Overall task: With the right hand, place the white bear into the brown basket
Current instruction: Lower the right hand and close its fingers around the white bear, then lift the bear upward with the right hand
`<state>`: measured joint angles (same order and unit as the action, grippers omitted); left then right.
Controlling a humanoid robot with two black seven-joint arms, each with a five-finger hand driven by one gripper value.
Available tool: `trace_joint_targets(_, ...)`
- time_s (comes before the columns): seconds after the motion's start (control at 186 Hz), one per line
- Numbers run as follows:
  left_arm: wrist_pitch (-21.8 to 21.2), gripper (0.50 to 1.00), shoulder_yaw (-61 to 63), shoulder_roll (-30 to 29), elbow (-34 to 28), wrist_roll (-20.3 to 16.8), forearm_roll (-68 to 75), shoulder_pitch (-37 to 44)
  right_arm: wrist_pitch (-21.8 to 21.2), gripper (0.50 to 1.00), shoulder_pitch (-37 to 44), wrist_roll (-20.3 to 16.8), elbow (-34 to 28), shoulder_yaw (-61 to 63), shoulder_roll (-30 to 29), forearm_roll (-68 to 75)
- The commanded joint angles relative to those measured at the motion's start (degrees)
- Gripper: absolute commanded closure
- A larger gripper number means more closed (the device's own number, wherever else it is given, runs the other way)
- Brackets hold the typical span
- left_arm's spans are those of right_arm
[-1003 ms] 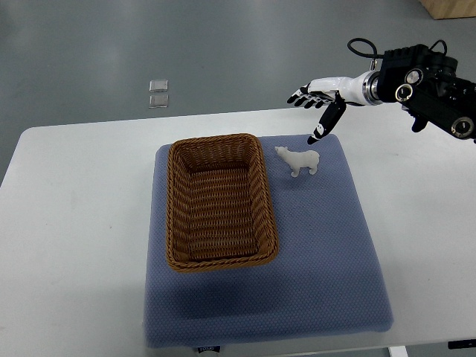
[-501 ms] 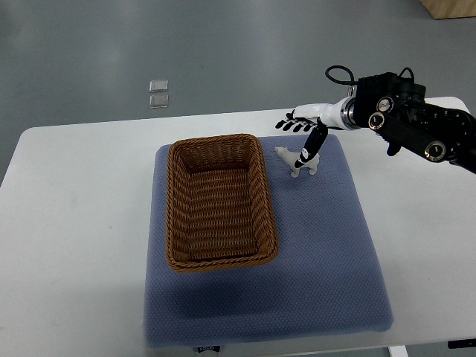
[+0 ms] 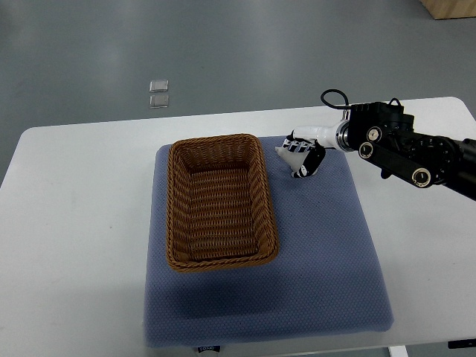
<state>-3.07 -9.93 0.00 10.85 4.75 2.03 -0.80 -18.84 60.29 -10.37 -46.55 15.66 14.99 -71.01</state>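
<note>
The white bear (image 3: 285, 154) stands on the blue mat (image 3: 320, 245), just right of the brown basket (image 3: 219, 201). My right hand (image 3: 303, 157) comes in from the right edge and its fingers are curled around the bear, covering most of it. The bear still rests on the mat. The woven basket is rectangular and holds nothing.
The mat lies on a white table (image 3: 74, 223). Two small clear squares (image 3: 158, 93) lie on the grey floor beyond the table's far edge. The left arm does not show.
My right hand has moved left and down from above the mat's far right corner onto the bear, and its fingers have closed from spread to curled around it.
</note>
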Motion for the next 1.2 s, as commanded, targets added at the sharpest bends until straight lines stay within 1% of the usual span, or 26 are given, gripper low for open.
trace_joint_targets(0.0, 0.00, 0.500, 0.00, 0.00, -0.04, -0.01, -0.01, 0.01, 0.12, 0.871, -0.17, 0.61, 0.31, -1.07, -0.05, -0.09)
trace_joint_targets(0.005, 0.00, 0.500, 0.00, 0.00, -0.04, -0.01, -0.01, 0.01, 0.12, 0.871, -0.17, 0.61, 0.31, -1.07, -0.05, -0.09)
trace_joint_targets(0.022, 0.00, 0.500, 0.00, 0.00, -0.04, -0.01, -0.01, 0.01, 0.12, 0.899, -0.26, 0.79, 0.31, -1.33, -0.05, -0.09)
trace_joint_targets(0.027, 0.00, 0.500, 0.00, 0.00, -0.04, -0.01, -0.01, 0.01, 0.12, 0.899, -0.26, 0.79, 0.31, -1.33, -0.05, -0.09)
trace_joint_targets(0.032, 0.00, 0.500, 0.00, 0.00, -0.04, -0.01, -0.01, 0.01, 0.20, 0.916, -0.26, 0.87, 0.31, -1.42, -0.05, -0.09)
trace_joint_targets(0.054, 0.00, 0.500, 0.00, 0.00, -0.04, -0.01, -0.01, 0.01, 0.38, 0.936, -0.35, 0.96, 0.31, -1.60, -0.05, -0.09)
trace_joint_targets(0.129, 0.00, 0.500, -0.09, 0.00, -0.04, -0.01, -0.01, 0.01, 1.08, 0.963, -0.52, 1.23, 0.49, -1.69, -0.05, -0.09)
trace_joint_targets(0.178, 0.00, 0.500, 0.00, 0.00, -0.04, -0.01, -0.01, 0.01, 1.26, 1.000, -0.44, 1.31, 0.75, -1.69, -0.14, -0.09)
trace_joint_targets(0.345, 0.00, 0.500, 0.09, 0.00, -0.04, -0.01, -0.01, 0.01, 0.82, 1.000, 0.27, 1.49, 0.23, -1.51, 0.30, -0.09)
trace_joint_targets(0.48, 0.00, 0.500, 0.18, 0.00, -0.04, -0.01, -0.10, 0.01, 0.12, 1.000, 2.73, 1.49, -0.65, -1.42, 1.97, 0.35)
trace_joint_targets(0.544, 0.00, 0.500, 0.18, 0.00, -0.04, -0.01, -0.10, 0.01, -1.03, 1.000, 3.96, 1.49, -1.97, -1.33, 3.38, 0.61)
trace_joint_targets(0.636, 0.00, 0.500, 0.26, 0.00, -0.13, -0.01, -0.10, 0.01, -2.52, 1.000, 6.33, 1.49, -4.61, -1.25, 5.75, 1.14)
trace_joint_targets(0.825, 0.00, 0.500, 0.26, 0.00, -0.04, -0.01, -0.01, 0.01, -5.60, 1.000, 13.36, 0.96, -12.95, -0.81, 12.69, 6.23)
trace_joint_targets(0.927, 0.00, 0.500, 0.35, 0.00, -0.04, -0.01, -0.01, 0.01, -6.48, 1.000, 16.79, 0.79, -16.12, -0.89, 14.80, 8.61)
trace_joint_targets(1.062, 0.00, 0.500, 0.44, 0.00, 0.05, -0.01, -0.01, -0.08, -6.65, 1.000, 19.43, 0.44, -19.28, -1.42, 15.24, 10.19)
trace_joint_targets(1.197, 0.00, 0.500, 0.44, 0.00, -0.04, -0.01, -0.01, -0.08, -6.48, 1.000, 20.13, 0.35, -19.55, -1.60, 13.40, 10.54)
